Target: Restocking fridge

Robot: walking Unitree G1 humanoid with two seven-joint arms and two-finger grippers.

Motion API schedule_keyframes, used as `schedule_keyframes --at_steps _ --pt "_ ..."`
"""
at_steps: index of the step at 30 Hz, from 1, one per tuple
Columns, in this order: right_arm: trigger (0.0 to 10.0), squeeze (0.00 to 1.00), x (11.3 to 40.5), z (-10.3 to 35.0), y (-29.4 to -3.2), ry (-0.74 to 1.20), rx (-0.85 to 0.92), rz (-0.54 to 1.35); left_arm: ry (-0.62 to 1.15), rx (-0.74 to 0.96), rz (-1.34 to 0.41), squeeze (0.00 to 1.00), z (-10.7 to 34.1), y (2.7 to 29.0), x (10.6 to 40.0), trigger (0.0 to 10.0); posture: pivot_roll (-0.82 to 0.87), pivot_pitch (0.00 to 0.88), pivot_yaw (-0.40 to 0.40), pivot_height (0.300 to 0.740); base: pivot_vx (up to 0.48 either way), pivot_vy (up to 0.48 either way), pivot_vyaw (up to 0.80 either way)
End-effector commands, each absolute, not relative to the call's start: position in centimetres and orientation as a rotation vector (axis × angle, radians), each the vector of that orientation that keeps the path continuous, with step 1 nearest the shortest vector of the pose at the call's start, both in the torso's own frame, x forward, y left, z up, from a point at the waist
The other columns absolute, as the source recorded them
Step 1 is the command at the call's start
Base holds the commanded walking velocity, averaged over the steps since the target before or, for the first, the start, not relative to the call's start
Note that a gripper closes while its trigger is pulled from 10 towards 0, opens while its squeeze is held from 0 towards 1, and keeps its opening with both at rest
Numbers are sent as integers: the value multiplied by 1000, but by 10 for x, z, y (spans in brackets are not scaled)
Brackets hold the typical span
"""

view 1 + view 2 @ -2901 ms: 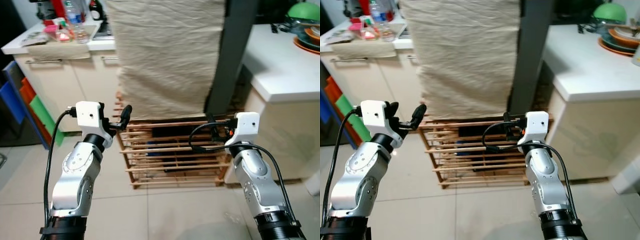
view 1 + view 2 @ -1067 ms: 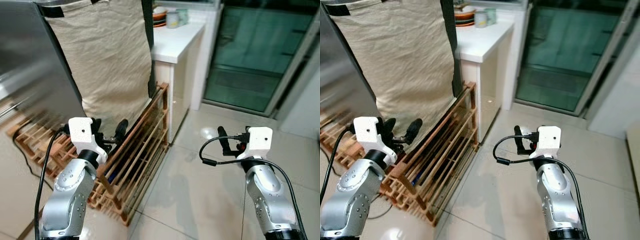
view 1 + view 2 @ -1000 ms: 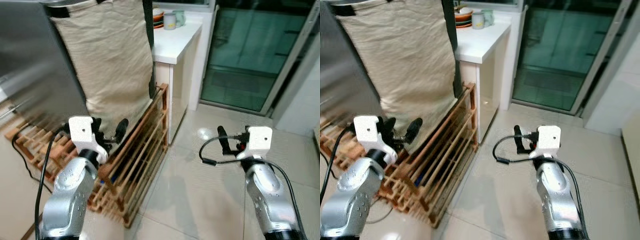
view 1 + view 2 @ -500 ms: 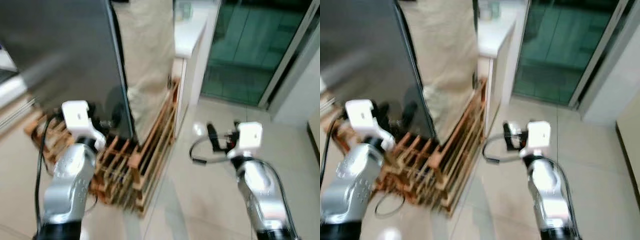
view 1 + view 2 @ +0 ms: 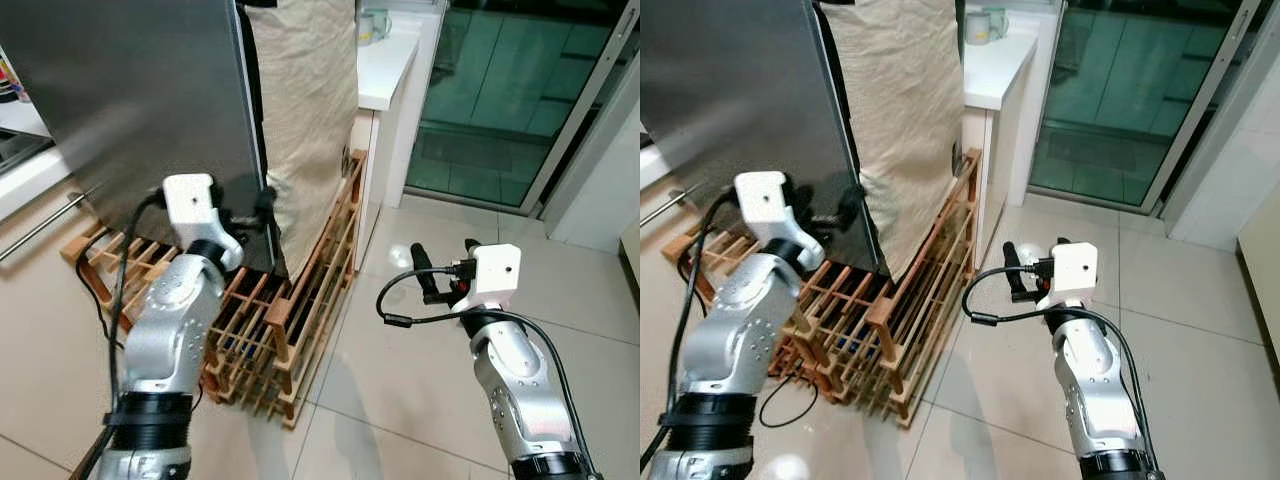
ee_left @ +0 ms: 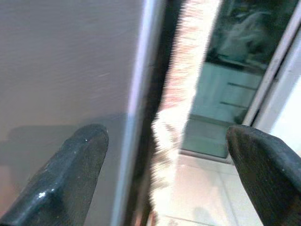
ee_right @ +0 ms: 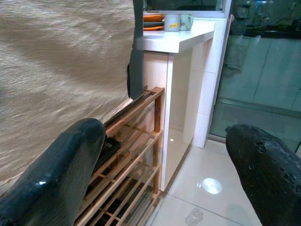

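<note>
The left hand [image 5: 250, 212] is raised in front of the fridge [image 5: 140, 90], its two black fingers spread wide and empty, with the fridge's dark front corner edge lying between them in the left wrist view; whether either finger touches the steel I cannot tell. The right hand [image 5: 443, 276] is held out over the tiled floor [image 5: 400, 380], well apart from the fridge, its fingers likewise spread and holding nothing. The fridge stands on a wooden slatted rack [image 5: 290, 310], its door looks closed, and a beige cloth [image 5: 305, 110] hangs down its side toward a white worktop [image 5: 385, 75] that carries mugs and plates at the back. Beyond the right arm is a glass sliding door [image 5: 510, 100]. No goods to stock can be made out near either hand, so the step in hand is most likely getting the door open. To do that well, the left hand should find the door's edge or handle rather than the cloth, close firmly on it, and pull in an arc about the hinge while the body steps back, keeping the right arm out of the door's swing.
</note>
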State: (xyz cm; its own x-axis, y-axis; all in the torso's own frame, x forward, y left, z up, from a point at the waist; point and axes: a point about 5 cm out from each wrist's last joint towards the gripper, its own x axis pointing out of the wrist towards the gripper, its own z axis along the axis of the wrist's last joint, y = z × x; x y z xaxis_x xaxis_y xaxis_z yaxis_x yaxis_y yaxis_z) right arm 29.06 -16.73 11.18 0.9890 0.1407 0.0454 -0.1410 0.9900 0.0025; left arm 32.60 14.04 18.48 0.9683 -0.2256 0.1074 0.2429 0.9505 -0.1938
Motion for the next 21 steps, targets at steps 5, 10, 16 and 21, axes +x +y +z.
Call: schedule_keyframes --at_steps 5,10,16,21 --pt "10000 0 291 114 -168 -56 -1 142 -82 -201 -291 0 190 130 333 10000 -181 0 81 740 0 0 0" --pt "10000 0 290 112 -167 -54 4 138 -70 -190 -291 0 191 126 343 10000 -184 0 91 740 0 0 0" --pt "10000 0 289 111 -165 -54 6 138 -53 -218 -244 0 189 124 352 10000 -200 0 103 740 0 0 0" --pt "10000 0 288 111 -166 -52 4 134 -44 -212 -256 0 187 118 356 10000 -204 0 104 740 0 0 0"
